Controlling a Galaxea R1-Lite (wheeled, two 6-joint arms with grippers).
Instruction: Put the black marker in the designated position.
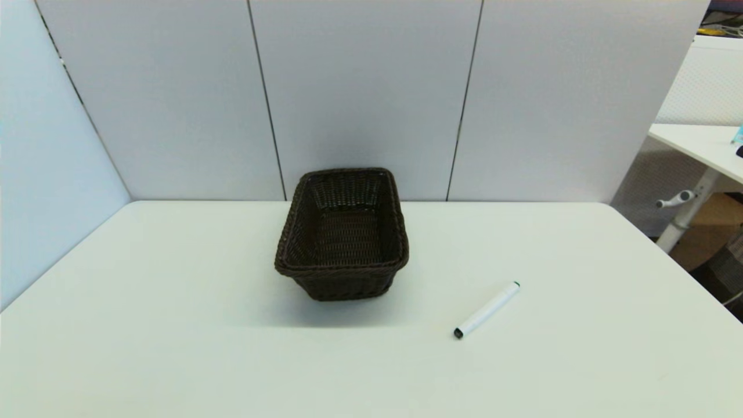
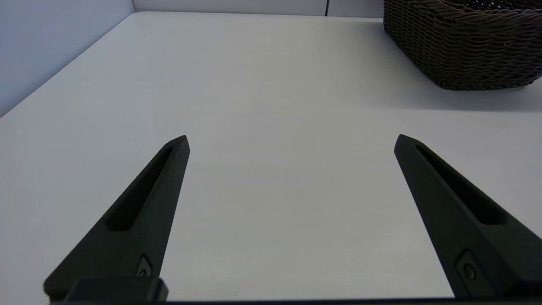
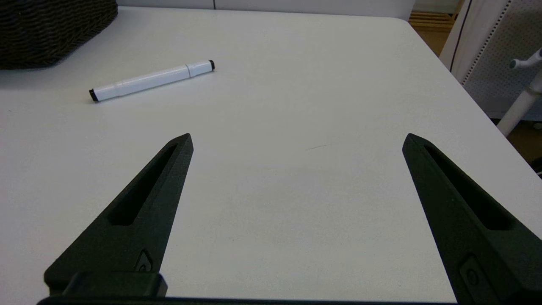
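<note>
Both grippers sat low w/ fingers spread wide, holding nothing.
Black marker (image 1: 486,310) lay flat on table (image 1: 174,325), near basket (image 1: 342,232) on robot's right; right gripper (image 3: 296,140) was closer than left gripper (image 2: 292,140), so prob. it should grab.

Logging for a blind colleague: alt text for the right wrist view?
The black marker lies flat on the white table, ahead of the open right claw, untouched. A dark woven basket sits beyond it.
</note>
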